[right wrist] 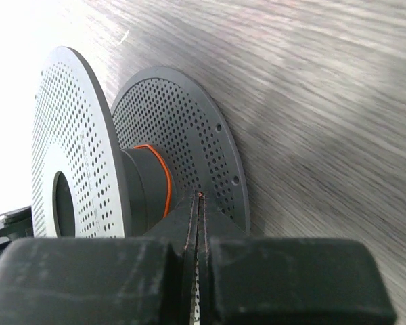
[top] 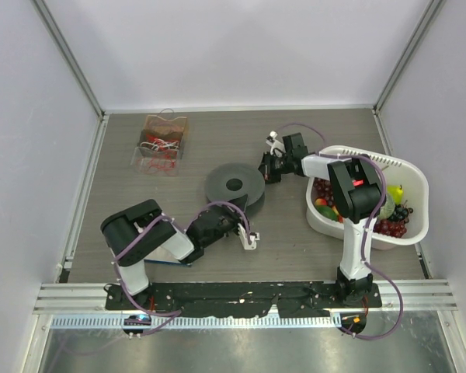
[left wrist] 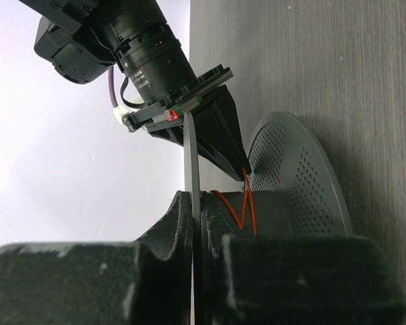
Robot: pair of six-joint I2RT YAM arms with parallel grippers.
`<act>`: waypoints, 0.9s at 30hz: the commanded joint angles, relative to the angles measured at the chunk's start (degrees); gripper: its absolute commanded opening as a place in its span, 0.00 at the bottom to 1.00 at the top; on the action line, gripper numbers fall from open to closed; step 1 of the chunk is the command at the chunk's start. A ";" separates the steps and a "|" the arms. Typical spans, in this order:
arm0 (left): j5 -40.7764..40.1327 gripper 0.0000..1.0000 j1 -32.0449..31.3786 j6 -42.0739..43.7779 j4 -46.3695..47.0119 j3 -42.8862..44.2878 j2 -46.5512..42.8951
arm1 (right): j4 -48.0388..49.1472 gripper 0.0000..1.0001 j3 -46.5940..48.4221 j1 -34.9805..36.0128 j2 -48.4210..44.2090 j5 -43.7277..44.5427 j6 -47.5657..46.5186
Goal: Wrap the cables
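The thin orange-red wire (right wrist: 168, 186), limp and featherlight, sits pinched near its end in the closed right hand (right wrist: 199, 203), while the left hand (left wrist: 195, 220) seemingly clamps the grey perforated plastic spool (top: 217, 186) at its five-o'clock rim.

1 white basket (top: 416, 175) at the table's (top: 295, 250) right holds grapes (top: 390, 228) and other fruit. 1 clear box (top: 161, 144) stands far left; 1 grey spool (top: 216, 185) mid-table.

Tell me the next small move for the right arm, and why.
Probably sweep the right gripper a little further around the hub, jaws shut, to lay another turn. The orange cable is pinched at its tips, only about one turn sits on the hub, and the left gripper clamps the spool by a flange edge, steadying it.
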 commanded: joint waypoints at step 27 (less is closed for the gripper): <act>6.87 0.10 5.46 4.51 16.98 -3.04 5.50 | 19.57 0.01 14.91 6.08 11.47 0.16 8.96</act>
